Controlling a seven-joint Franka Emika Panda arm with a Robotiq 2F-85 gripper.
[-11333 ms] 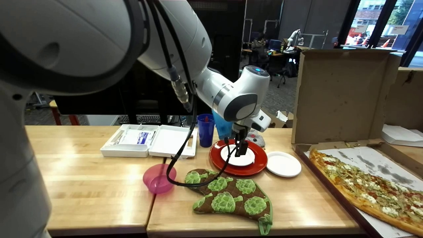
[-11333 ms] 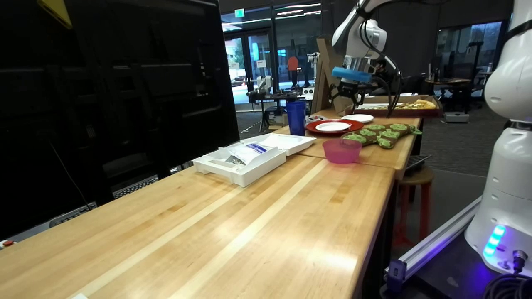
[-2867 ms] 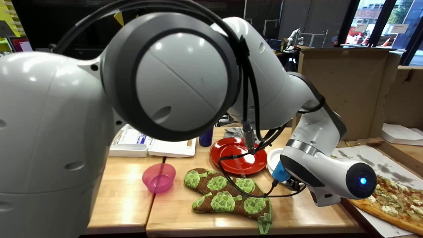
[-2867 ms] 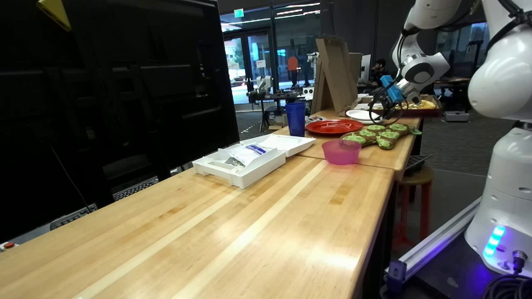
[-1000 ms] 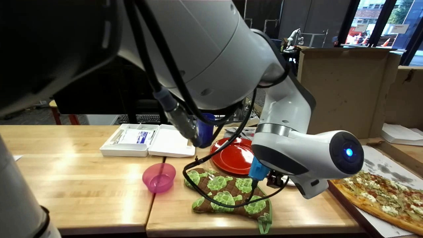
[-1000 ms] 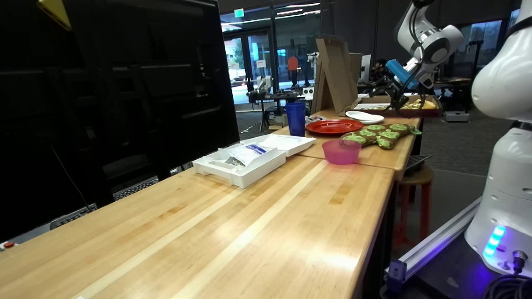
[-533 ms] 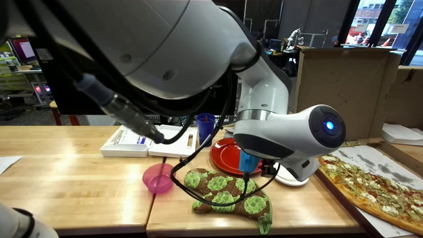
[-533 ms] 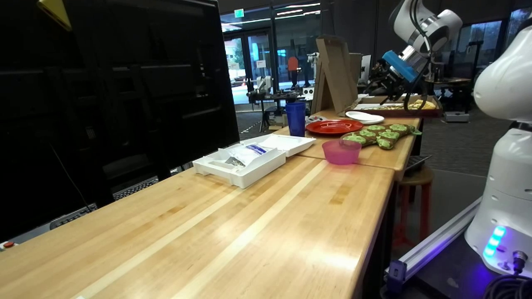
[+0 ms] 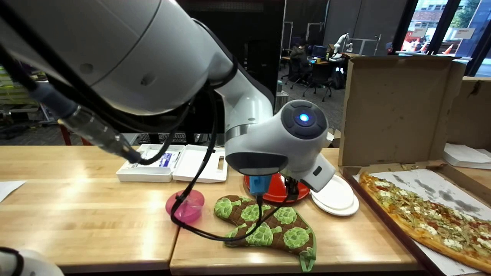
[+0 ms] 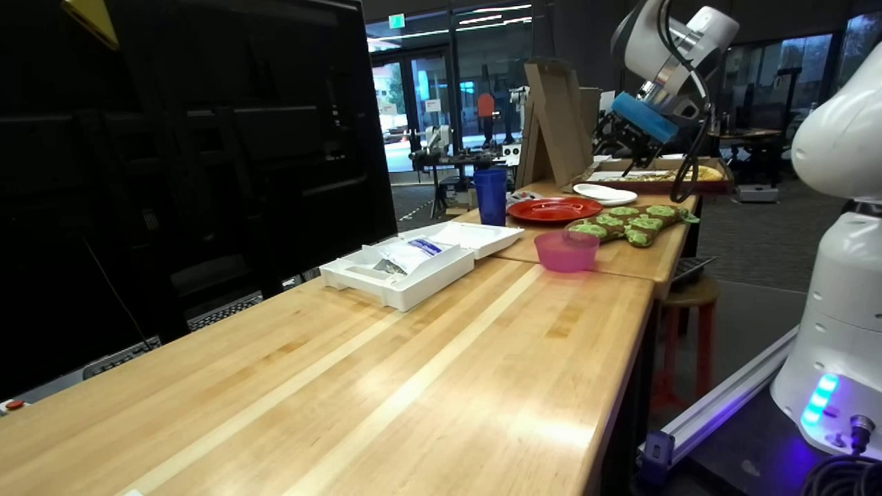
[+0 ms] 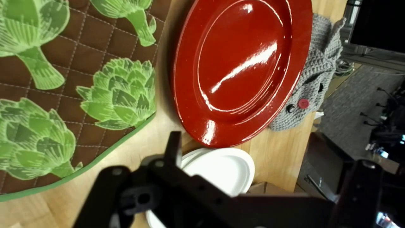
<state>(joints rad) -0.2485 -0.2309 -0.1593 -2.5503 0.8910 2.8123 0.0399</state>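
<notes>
Two white plates (image 9: 334,196), one partly on the other, lie just beside a red plate (image 11: 240,60) on the tabletop (image 9: 360,241). Pincer (image 9: 292,190) tilted, above the tabletop in both exterior views; its fingers (image 11: 173,148) show wide apart in the wrist view. Oven mitt (image 9: 274,228) near the red plate; pink bowl (image 10: 567,251) near the mitt. Pizza (image 9: 429,222) in an open box (image 9: 401,111), near the white plates.

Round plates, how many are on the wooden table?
3: a round glossy red plate, an upper round white plate beside it, and a lower round white plate peeking out beneath. More could hide underneath.
</notes>
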